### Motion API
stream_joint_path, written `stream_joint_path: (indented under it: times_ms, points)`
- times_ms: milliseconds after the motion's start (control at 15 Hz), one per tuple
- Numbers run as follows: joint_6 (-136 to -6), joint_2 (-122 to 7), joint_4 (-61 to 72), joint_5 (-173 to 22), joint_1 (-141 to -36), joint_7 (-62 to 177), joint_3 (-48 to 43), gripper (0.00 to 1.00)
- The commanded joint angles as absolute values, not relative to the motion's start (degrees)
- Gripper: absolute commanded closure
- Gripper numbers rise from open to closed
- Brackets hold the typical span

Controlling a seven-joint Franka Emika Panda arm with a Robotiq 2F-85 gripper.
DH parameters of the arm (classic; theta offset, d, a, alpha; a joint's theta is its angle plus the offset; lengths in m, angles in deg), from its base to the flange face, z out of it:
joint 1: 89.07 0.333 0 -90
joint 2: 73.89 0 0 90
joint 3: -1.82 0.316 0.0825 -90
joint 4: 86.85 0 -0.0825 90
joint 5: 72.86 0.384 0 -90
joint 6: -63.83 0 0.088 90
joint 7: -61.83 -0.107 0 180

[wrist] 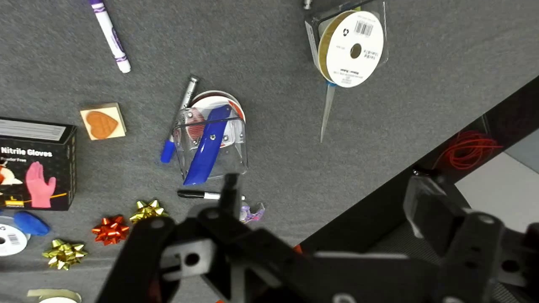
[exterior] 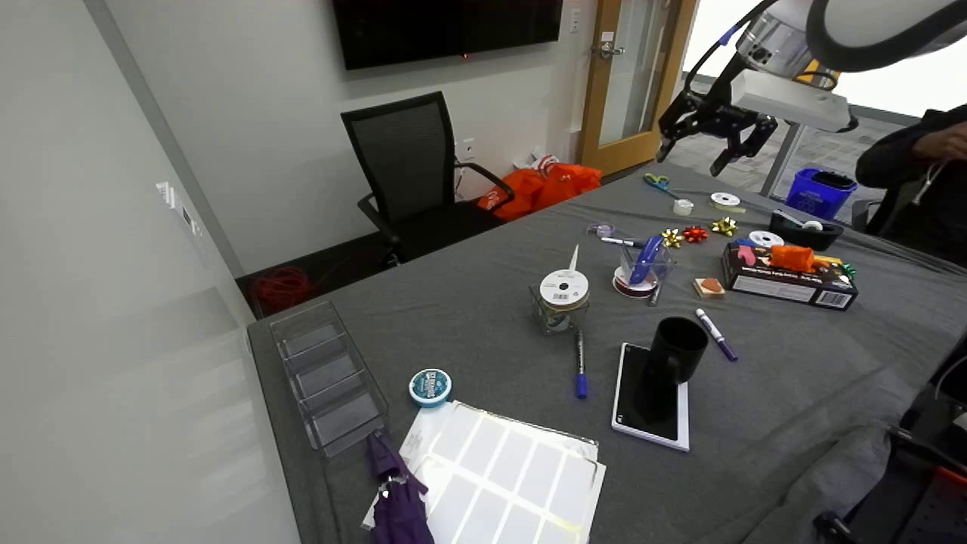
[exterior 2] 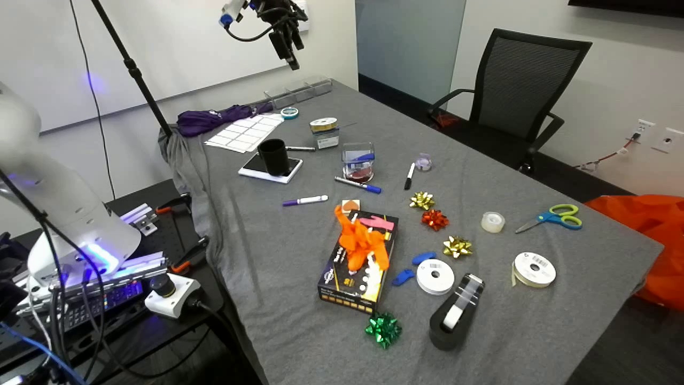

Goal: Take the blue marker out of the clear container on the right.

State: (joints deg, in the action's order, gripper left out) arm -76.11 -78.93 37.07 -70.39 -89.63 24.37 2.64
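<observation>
The hand (exterior: 689, 162) hangs well above the counter (exterior: 453, 317), its jaws spread wide with nothing between them. The removal appears finished: no marker can be made out inside the clear container (wrist: 231, 162), where a long blue object (wrist: 206, 149) of uncertain kind leans. By that reading, the next move calls for backing away without nudging anything. A blue-capped marker (exterior 2: 357, 184), likely the one meant, slim and silver-barreled, lies flat just beside the container; contact cannot be told.

I log a grey-draped surface (exterior 2: 288, 240): divided tray (exterior: 326, 379) along one end edge, scissors (exterior 2: 548, 217) near an opposite-end corner, clear container (wrist: 235, 151) between.
</observation>
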Motion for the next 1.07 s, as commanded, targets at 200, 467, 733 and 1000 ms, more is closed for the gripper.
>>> stream_joint_path:
  times_ms: [200,467,733,1000]
  points:
    - [-74.0,-77.4,35.3,-75.3,-90.6,15.8,3.5,0.00]
    - [-69.2,-73.1,31.8,-85.5,-90.9,-1.2,3.1,0.00]
    - [-62.0,-66.8,25.9,-85.8,-89.2,-10.9,2.3,0.00]
    - [-60.9,-60.3,20.2,-79.9,-88.5,-14.0,1.7,0.00]
